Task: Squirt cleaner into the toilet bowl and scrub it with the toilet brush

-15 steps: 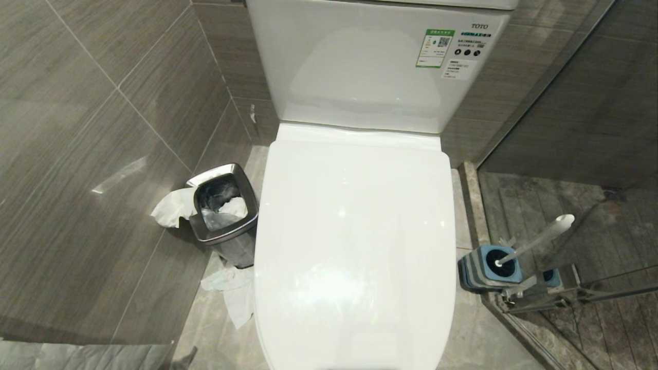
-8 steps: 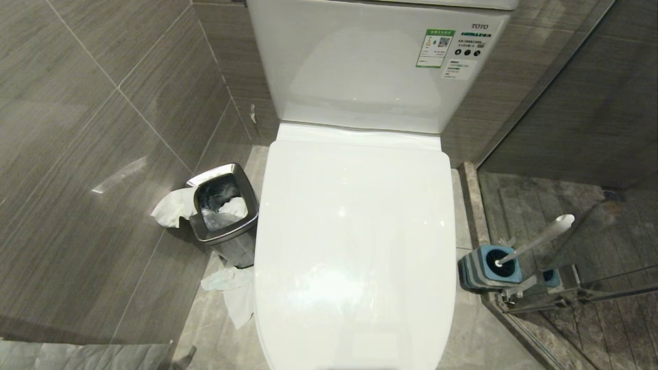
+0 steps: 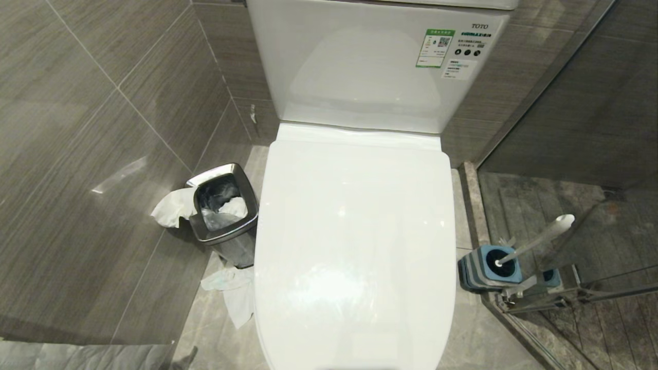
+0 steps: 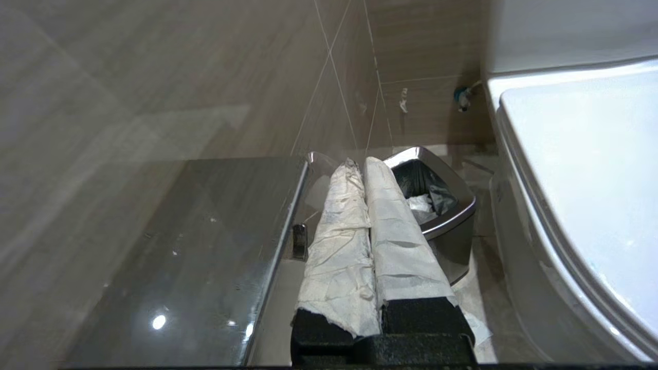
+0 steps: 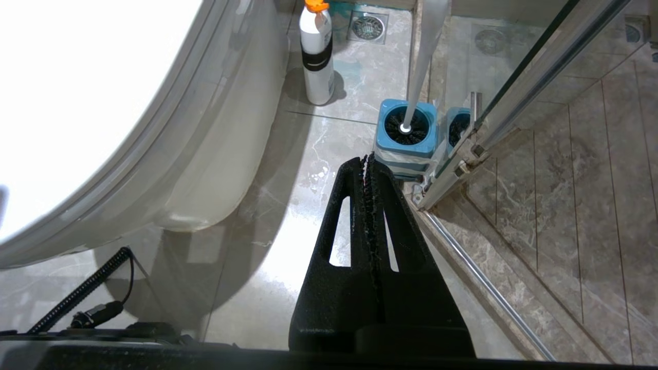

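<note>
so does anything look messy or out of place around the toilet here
Yes. Crumpled white tissue hangs over the rim of the small square steel waste bin, and another white paper scrap lies on the grey floor tiles beside the closed white toilet lid.

A bathroom, shown by the glossy white ceramic toilet (image 3: 354, 246) with its lid shut and its cistern (image 3: 370, 61) against grey streaked wall tiles (image 3: 92, 128). A square steel waste bin (image 3: 223, 210) stuffed with tissue stands beside it, a framed glass shower screen (image 5: 519, 97) on the other side, and a round floor drain (image 5: 367, 25) in the marbled floor.
</note>
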{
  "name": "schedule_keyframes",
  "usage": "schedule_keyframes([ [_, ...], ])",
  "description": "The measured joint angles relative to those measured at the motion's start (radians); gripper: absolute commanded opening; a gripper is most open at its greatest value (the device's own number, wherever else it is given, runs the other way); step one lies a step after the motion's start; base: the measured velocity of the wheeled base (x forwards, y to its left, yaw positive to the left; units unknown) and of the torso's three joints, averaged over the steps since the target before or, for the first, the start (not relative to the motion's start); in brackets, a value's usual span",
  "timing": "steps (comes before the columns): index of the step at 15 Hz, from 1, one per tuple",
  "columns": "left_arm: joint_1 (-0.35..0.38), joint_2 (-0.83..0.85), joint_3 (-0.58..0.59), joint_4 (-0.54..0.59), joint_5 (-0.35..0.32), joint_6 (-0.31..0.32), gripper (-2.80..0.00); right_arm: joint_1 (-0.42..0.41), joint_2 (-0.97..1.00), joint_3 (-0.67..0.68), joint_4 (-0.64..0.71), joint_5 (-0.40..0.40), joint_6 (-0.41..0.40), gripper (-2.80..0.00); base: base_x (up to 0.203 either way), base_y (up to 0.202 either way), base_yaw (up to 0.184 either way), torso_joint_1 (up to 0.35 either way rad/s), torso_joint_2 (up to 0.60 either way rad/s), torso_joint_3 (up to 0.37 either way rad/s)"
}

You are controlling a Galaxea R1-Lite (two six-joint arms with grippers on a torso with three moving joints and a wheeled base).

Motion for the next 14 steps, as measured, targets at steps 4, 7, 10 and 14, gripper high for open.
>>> schedule_keyframes([
  [4,0.000,0.000,0.210,-0.172,0.000,0.004,-2.80,0.000,0.000,0.000,0.000,-0.001,0.001,-2.80,0.000,0.000,0.000,0.000,0.00,0.000],
  [7,0.000,0.000,0.377,-0.289,-0.001,0.006,-2.80,0.000,0.000,0.000,0.000,-0.001,0.000,-2.80,0.000,0.000,0.000,0.000,0.00,0.000],
  [10,0.000,0.000,0.467,-0.344,-0.011,-0.009,-2.80,0.000,0.000,0.000,0.000,-0.001,0.001,-2.80,0.000,0.000,0.000,0.000,0.00,0.000],
  [14,0.000,0.000,0.480,-0.231,-0.057,-0.016,-2.80,0.000,0.000,0.000,0.000,-0.001,0.001,-2.80,0.000,0.000,0.000,0.000,0.00,0.000],
])
